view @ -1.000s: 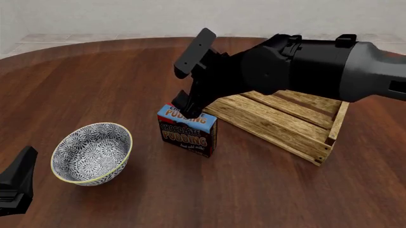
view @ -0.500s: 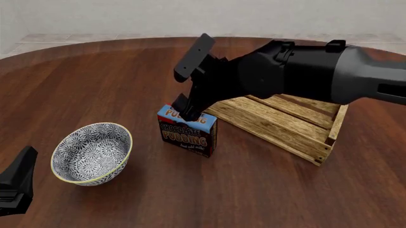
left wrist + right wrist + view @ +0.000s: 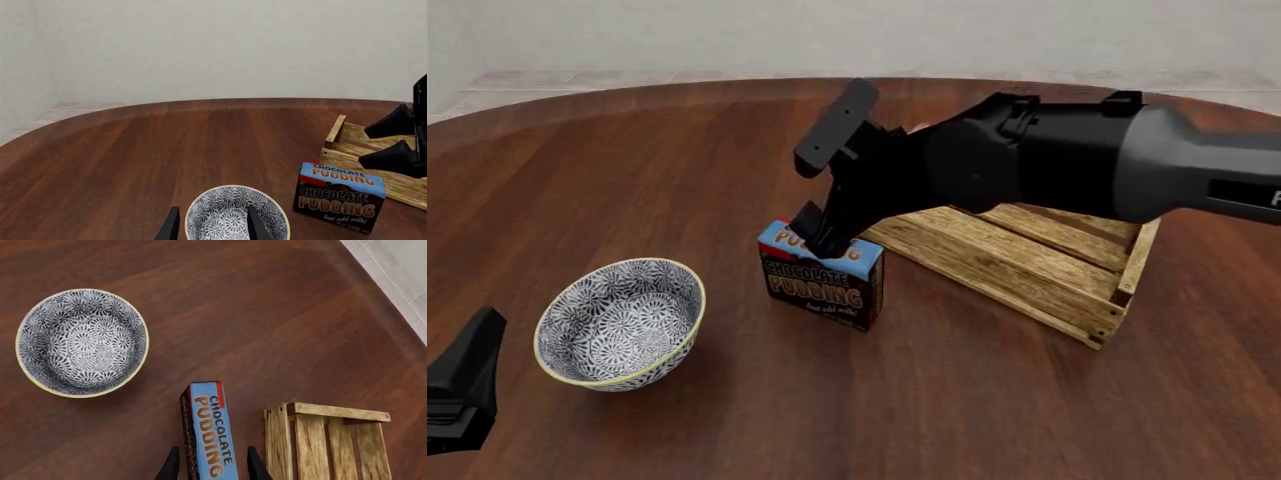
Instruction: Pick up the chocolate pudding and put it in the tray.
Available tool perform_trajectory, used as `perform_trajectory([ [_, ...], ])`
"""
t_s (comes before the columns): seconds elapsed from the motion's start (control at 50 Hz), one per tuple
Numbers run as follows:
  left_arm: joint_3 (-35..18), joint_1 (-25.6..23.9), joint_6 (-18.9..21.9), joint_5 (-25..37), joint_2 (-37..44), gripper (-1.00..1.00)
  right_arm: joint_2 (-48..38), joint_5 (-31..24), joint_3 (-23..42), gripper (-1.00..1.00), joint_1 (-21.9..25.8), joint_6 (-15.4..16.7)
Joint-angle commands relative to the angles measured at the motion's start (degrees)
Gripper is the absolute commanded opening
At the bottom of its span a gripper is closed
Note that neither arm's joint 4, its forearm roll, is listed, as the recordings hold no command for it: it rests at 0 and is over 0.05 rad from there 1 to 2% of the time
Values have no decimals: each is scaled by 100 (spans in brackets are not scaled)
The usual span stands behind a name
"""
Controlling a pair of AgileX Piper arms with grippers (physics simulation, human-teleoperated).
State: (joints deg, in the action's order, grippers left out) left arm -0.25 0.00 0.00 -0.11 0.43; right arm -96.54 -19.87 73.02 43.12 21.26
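Your right gripper (image 3: 822, 232) is reaching down over the chocolate pudding (image 3: 821, 276), its fingers (image 3: 255, 466) straddling the carton's blue top with jaws spread; whether the pads are touching the carton is not clear; the carton is standing upright on the table (image 3: 694, 150), just beside the tray (image 3: 1014, 262) and near the bowl (image 3: 621, 322); your left gripper (image 3: 212, 227) is hovering low with jaws apart, holding nothing, the bowl showing between its fingers.

Black right arm (image 3: 1028, 160), grey forearm, black tool (image 3: 823, 236)
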Motion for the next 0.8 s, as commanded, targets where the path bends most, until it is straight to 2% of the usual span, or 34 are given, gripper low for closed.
perform_trajectory([
  [0.02,0,0,0,0,0,100,-57,27,3,100,-10,-34],
  [0.8,0,0,0,0,0,100,-219,178,-90,100,-72,-122],
])
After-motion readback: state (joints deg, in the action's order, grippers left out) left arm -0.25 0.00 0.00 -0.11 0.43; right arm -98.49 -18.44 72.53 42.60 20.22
